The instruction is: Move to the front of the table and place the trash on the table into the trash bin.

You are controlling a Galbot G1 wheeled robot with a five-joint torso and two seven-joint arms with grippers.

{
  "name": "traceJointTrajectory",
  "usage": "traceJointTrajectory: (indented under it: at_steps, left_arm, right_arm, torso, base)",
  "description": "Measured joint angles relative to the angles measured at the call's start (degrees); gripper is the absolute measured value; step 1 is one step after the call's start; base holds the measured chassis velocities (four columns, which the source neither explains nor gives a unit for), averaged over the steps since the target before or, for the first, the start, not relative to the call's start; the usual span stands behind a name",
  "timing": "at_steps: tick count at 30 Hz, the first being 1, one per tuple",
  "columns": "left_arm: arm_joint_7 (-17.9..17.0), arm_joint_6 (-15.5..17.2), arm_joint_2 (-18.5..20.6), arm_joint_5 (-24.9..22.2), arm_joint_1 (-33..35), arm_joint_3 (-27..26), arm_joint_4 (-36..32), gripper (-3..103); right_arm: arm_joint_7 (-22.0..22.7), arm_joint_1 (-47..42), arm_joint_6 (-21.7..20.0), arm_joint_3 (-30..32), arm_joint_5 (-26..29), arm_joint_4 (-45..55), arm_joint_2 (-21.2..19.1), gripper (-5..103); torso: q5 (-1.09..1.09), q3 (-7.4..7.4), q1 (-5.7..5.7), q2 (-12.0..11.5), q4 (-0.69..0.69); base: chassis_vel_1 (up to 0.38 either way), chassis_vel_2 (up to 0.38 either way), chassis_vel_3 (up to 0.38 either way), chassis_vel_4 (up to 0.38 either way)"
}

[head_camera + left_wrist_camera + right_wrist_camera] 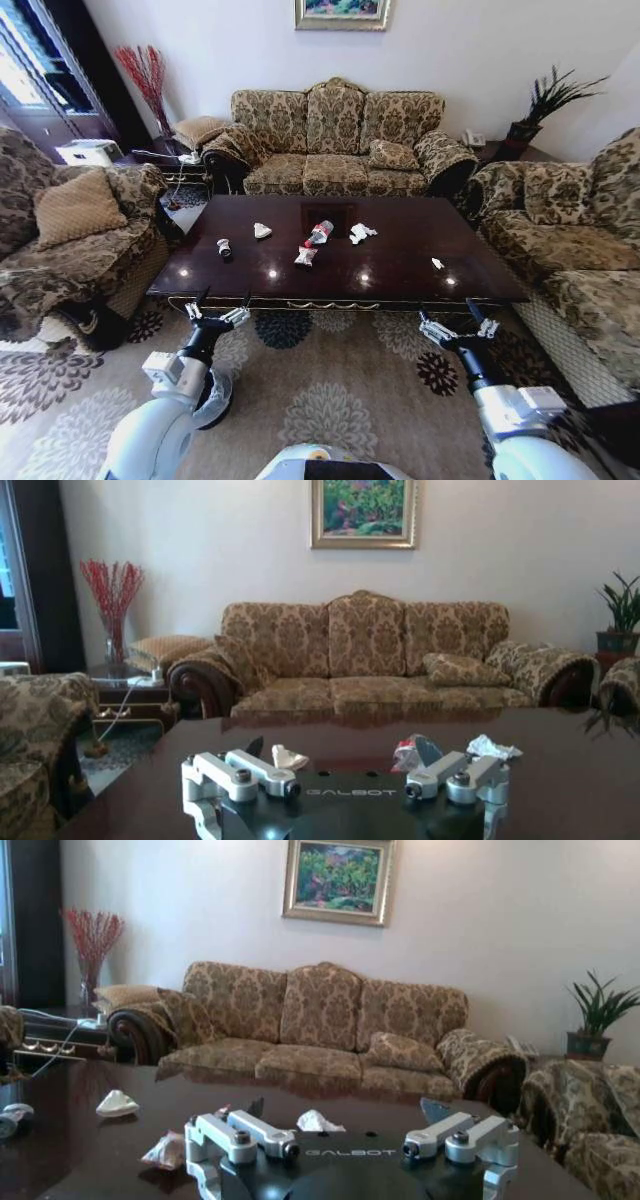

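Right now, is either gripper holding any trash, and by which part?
Nothing is held. The left gripper and right gripper both hang open short of the table, and the trash lies untouched on its top.

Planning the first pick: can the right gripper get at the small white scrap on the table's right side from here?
Probably yes. The right gripper hangs open at the near edge of the table, and nothing stands between it and the scrap.
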Motion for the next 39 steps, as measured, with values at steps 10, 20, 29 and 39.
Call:
traceJointTrajectory:
  at_steps: [10, 20, 29, 39]
  left_arm:
    - [0.1, -0.1, 0.0, -0.2, 0.1, 0.8, -0.2, 100]
    - [0.4, -0.3, -1.3, -1.1, 0.0, 0.9, 0.2, 100]
    - [0.7, -0.6, -1.8, -0.9, 0.4, 0.9, 0.6, 100]
    - [1.5, -1.1, -1.5, 1.0, 0.4, 0.9, 1.1, 100]
  right_arm:
    - [-0.5, -0.5, -0.2, 1.5, 0.2, 0.3, 1.1, 100]
    - [5.6, -0.3, -4.9, -1.5, -2.0, 0.1, 1.2, 100]
    - [6.0, -0.1, -4.7, -2.8, -2.9, 0.1, 1.3, 100]
    - [6.6, 0.2, -4.3, -4.4, -4.5, 0.0, 2.0, 100]
  torso:
    - [0.0, 0.0, 0.0, 0.0, 0.0]
    - [0.0, 0.0, 0.0, 0.0, 0.0]
    - [0.0, 0.0, 0.0, 0.0, 0.0]
    - [0.0, 0.0, 0.0, 0.0, 0.0]
  base:
    - [0.0, 0.0, 0.0, 0.0]
    - [0.0, 0.0, 0.0, 0.0]
    - [0.0, 0.0, 0.0, 0.0]
    - [0.0, 0.0, 0.0, 0.0]
